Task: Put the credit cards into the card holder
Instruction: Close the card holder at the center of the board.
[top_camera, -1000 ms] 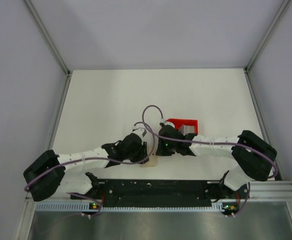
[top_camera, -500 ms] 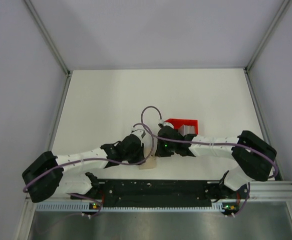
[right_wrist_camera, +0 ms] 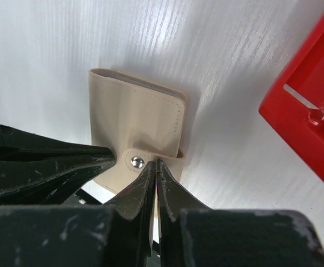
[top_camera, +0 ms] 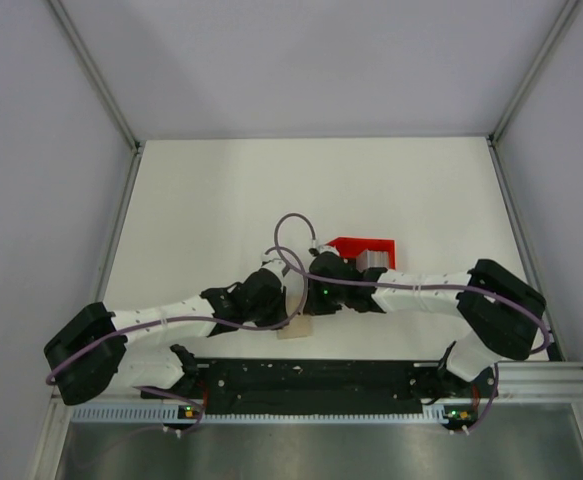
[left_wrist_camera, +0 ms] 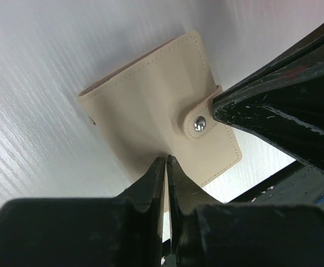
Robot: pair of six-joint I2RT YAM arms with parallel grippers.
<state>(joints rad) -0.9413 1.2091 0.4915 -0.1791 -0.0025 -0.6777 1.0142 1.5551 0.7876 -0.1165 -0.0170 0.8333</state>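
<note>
Beige and fastened, the card holder (left_wrist_camera: 150, 105) lies flat near the table's (top_camera: 221, 200) front edge between both arms, the left gripper (left_wrist_camera: 166, 164) pinched tight on one edge, the right gripper (right_wrist_camera: 155, 167) nipping its snap tab (right_wrist_camera: 136, 161) from the opposite side, red tray (right_wrist_camera: 312, 100) beyond.

From above, the card holder (top_camera: 293, 331) is mostly covered by the left arm (top_camera: 241, 300) and right arm (top_camera: 343, 290); only its beige front part and a strip between the grippers are seen. The red tray (right_wrist_camera: 309, 103) is cut off by the right wrist view's edge.
</note>
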